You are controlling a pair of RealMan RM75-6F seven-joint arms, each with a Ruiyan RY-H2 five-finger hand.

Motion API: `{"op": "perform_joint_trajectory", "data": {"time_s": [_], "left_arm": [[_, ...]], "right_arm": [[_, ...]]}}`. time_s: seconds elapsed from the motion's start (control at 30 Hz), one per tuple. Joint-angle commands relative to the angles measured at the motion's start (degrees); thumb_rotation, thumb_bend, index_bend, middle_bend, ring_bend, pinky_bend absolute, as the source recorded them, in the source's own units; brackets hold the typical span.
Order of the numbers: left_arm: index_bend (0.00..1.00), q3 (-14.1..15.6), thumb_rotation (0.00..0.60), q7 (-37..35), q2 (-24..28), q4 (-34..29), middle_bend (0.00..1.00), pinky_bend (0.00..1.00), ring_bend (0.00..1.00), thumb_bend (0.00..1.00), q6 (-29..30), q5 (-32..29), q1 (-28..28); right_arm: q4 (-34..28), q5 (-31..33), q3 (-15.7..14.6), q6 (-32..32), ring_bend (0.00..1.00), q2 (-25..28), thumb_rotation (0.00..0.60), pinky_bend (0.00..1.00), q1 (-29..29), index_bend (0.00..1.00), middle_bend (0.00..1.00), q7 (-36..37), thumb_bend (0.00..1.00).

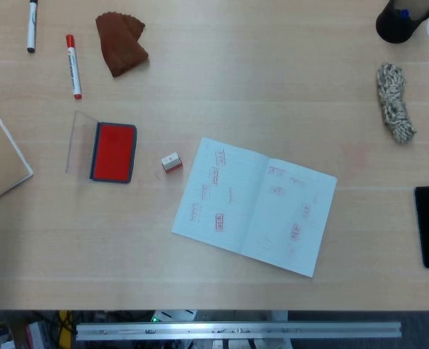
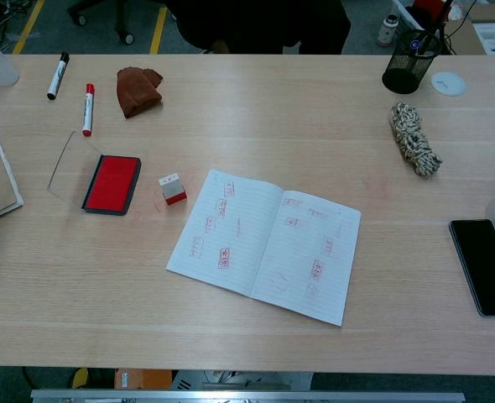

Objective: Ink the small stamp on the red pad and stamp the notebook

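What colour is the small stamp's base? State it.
Red, under a white top; the small stamp shows this best in the chest view.

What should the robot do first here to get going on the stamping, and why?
Probably bring a hand down over the small stamp and grip it. It stands free on the table between the open red pad and the notebook, and no hand shows in either view, so nothing is held yet. The pad's lid is already off, so inking can follow directly.
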Motion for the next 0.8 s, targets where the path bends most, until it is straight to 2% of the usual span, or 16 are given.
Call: {"op": "perform_joint_trajectory", "data": {"time_s": [0.03,0.5,0.8], "left_arm": [[0.22,0.0,0.600,0.2,0.1,-0.1,0.26,0.41,0.27,0.25,-0.3,-0.2,-0.1],[0.22,-0.5,0.600,-1.4,1.0,-0.5,0.26,0.41,0.27,0.25,-0.1,2.7,-1.6],[0.23,-0.8,0.600,-4.4,2.4,-2.4,0.28,0.43,0.29,0.25,-6.2,6.3,-7.2]], "right_arm": [[0.0,0.0,0.0,0.1,0.31,0.0,0.600,0.42,-0.1,0.32,0.39,0.0,0.26],[1.0,1.1,1.6,-0.1,0.31,0.5,0.600,0.42,0.7,0.31,0.38,1.9,0.26],[2.1,2.2,2.2,-2.5,0.31,0.5,0.600,0.42,2.2,0.31,0.39,2.0,0.26]]}}
